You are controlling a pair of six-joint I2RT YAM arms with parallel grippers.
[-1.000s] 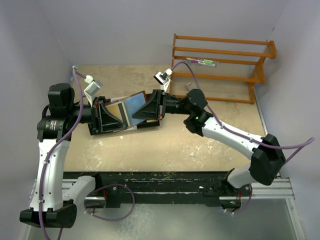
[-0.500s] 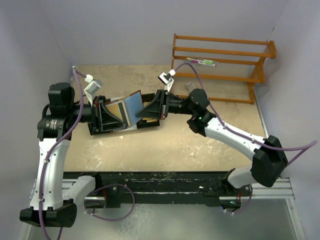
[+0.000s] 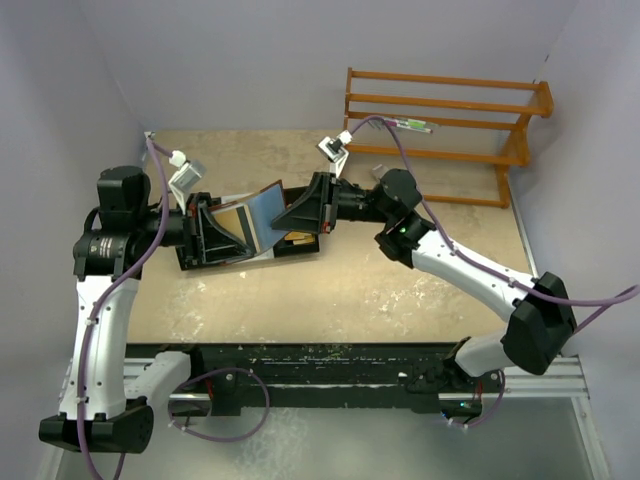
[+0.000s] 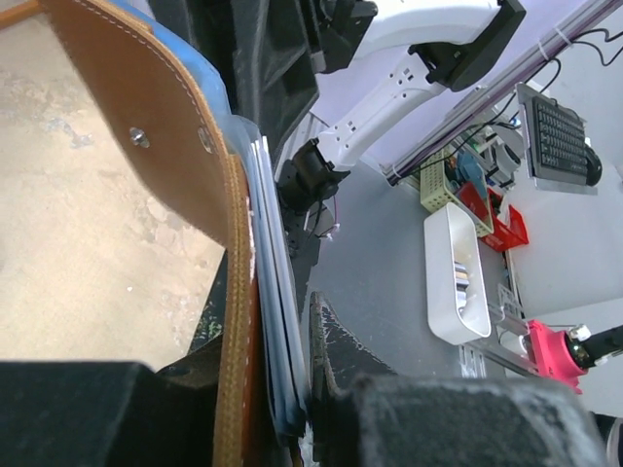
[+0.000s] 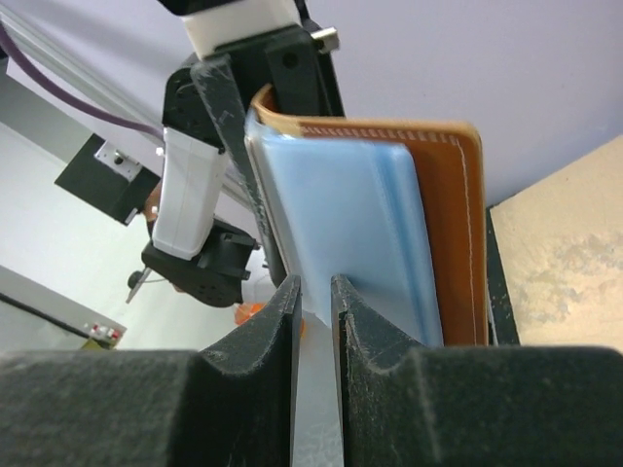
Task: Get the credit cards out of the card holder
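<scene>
The left arm [image 3: 98, 322] and the right arm [image 3: 468, 274] are built alike: smooth white link shells between chunky black joint housings, rounded at the elbows and shoulders. A purple cable [image 3: 158, 232] runs along the left arm, and a second purple cable [image 3: 600, 294] runs along the right one. Each wrist carries a small white-and-grey camera block [image 3: 186, 174]. The left tool [image 3: 243, 240] and the right tool [image 3: 277, 228] are black, wedge-shaped frames. Seen close from the right wrist, the fingers [image 5: 107, 404] are matte black with a coarse, grainy surface and squared inner edges.
</scene>
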